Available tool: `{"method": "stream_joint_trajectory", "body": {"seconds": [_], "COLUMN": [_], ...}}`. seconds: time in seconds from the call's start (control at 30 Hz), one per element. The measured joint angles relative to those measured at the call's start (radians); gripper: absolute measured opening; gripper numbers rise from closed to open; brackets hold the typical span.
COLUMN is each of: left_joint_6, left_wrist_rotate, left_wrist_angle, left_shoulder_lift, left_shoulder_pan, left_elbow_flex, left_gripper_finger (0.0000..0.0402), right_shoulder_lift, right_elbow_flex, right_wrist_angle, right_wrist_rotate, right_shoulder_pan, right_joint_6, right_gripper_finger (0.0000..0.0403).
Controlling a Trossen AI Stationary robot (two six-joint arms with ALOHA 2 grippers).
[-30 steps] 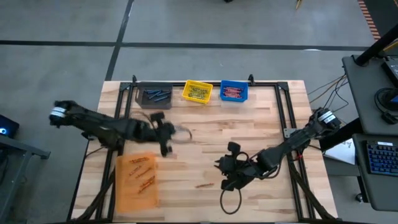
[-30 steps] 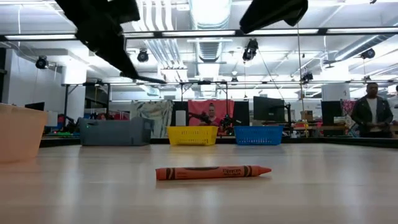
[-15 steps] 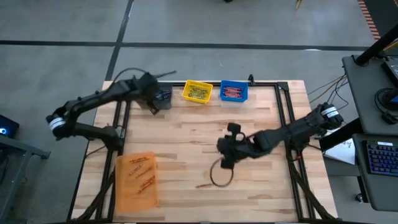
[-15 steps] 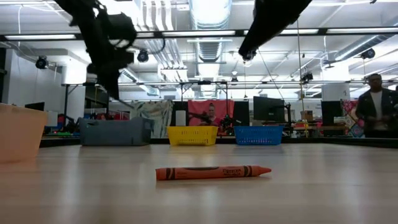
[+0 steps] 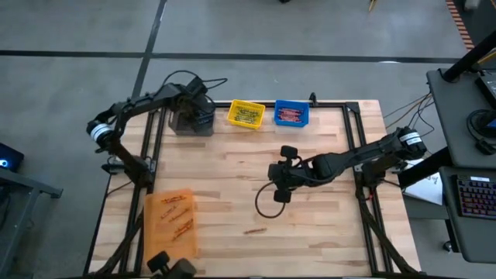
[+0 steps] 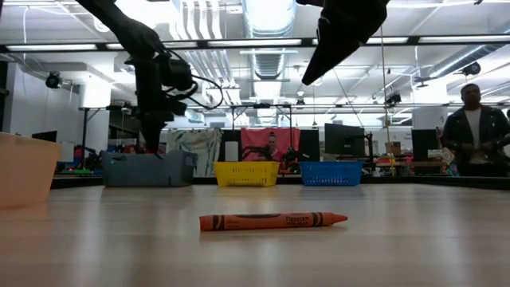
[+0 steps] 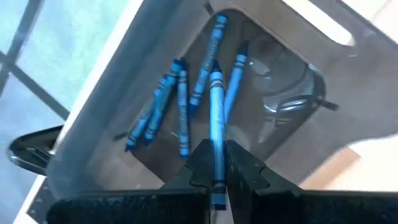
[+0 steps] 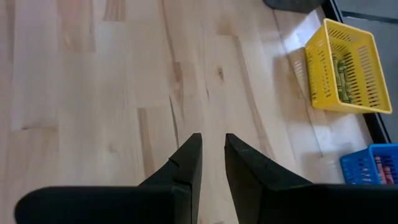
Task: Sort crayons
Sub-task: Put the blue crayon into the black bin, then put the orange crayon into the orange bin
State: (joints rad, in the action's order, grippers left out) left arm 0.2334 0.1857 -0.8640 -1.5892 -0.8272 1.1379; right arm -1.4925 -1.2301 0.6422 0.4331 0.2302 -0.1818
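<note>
In the high view the dark grey plastic bin (image 5: 193,122) is mostly covered by the left gripper (image 5: 188,103), so its contents show only from the left wrist, and the contents of the orange translucent plastic bin (image 5: 170,225) at the table's 7 o'clock read only as a few short orange sticks (image 5: 177,218). The low view cuts both arms off at the top.

The surface is a pale wooden plank table (image 5: 325,225) in a black metal frame on a grey floor. Along its 12 o'clock edge stand the grey bin, a yellow slotted plastic basket (image 5: 246,115) with yellow-green sticks and a blue slotted plastic basket (image 5: 291,114) with red ones. Beyond the table the low view shows a workshop hall with ceiling lights, monitors and a person in dark clothes (image 6: 473,142) at 3 o'clock.

The left gripper (image 7: 216,163) hangs above the grey bin (image 7: 292,106), its fingers closed tight on a long blue wax crayon (image 7: 215,118) that points down toward the loose blue crayons (image 7: 163,106) lying in the bin. The right gripper (image 5: 280,191) hovers over bare planks near the table's middle, its fingers (image 8: 186,163) a narrow gap apart and holding nothing. One orange wax crayon with a paper wrapper (image 6: 272,221) lies flat on the table, at 7 o'clock from the right gripper and well apart from it
</note>
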Motion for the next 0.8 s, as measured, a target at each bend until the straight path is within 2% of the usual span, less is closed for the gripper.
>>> {"method": "stream_joint_trajectory", "body": {"seconds": [0.17,0.47,0.67,0.8], "left_joint_6": [0.0,-0.013,-0.093,-0.145], "left_wrist_rotate": [0.031,0.041,0.034,-0.027], "left_wrist_angle": [0.0,0.006,0.007,0.041], "left_shoulder_lift": [-0.031,-0.003,0.066,0.147], "left_shoulder_pan": [0.0,0.0,0.023,0.087], "left_elbow_flex": [0.023,0.015,0.014,0.001], "left_gripper_finger": [0.0021,0.0074,0.0079,0.0079], "right_shoulder_lift": [0.0,0.0,0.0,0.0], "right_elbow_flex": [0.0,0.0,0.001,0.005], "right_wrist_angle": [0.0,0.0,-0.004,-0.024], "right_wrist_rotate": [-0.022,-0.023,-0.022,-0.023], "right_shoulder_pan": [0.0,0.0,0.0,0.001], "right_joint_6": [0.0,0.002,0.0,0.0], "right_gripper_finger": [0.0059,0.0059,0.0059,0.0059]}}
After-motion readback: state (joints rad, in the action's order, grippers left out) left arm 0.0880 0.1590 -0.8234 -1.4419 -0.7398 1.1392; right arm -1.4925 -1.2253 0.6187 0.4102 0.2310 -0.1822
